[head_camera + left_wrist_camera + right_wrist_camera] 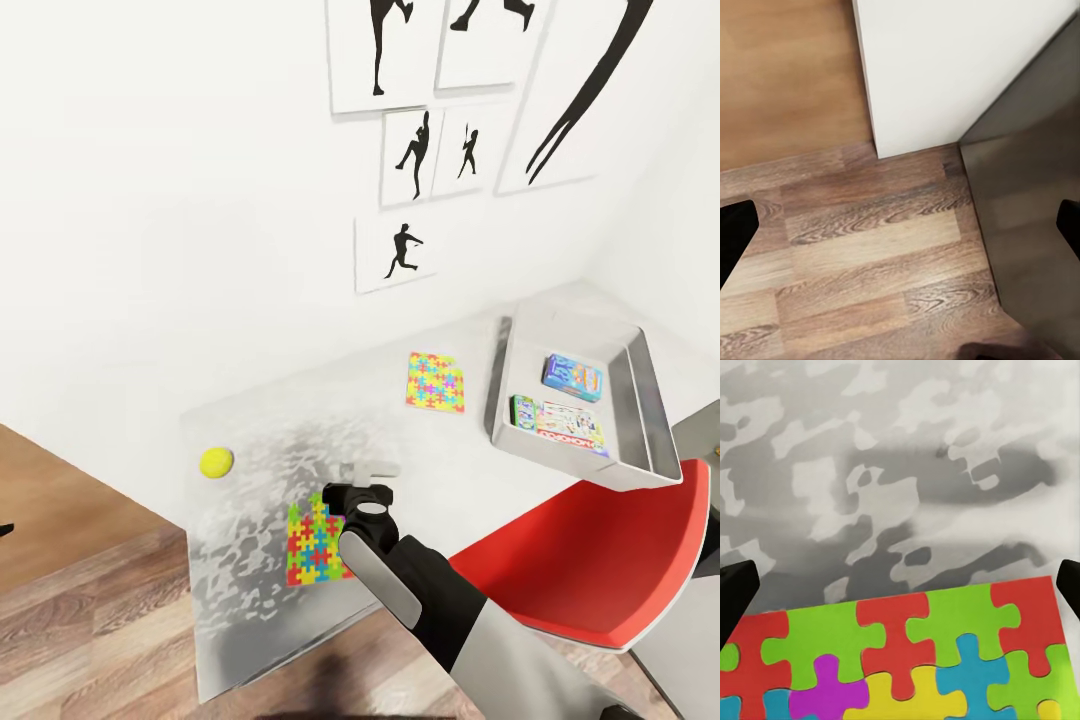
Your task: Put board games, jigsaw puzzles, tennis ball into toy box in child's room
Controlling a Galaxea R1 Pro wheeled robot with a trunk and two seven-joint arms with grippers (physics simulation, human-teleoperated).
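While the near puzzle [315, 545] lies flat at the front edge of the counter [260, 610], its interlocking red, green, blue, yellow and purple pieces show bright against the mottled grey top. A second puzzle [435, 382] lies further back, near the grey toy box [640, 400], which holds three board games: a blue one [574, 376], a green one [523, 411] and a pale one [570, 428]. The yellow ball [216, 462] sits apart, toward the counter's left end. The right arm reaches down over the near puzzle, its right gripper [900, 585] hanging just above the puzzle's edge with fingers [735, 592] spread wide and released. The left wrist view adds wood-plank floor [870, 255] and a white wall; the left gripper [900, 232] hangs released above the floor.
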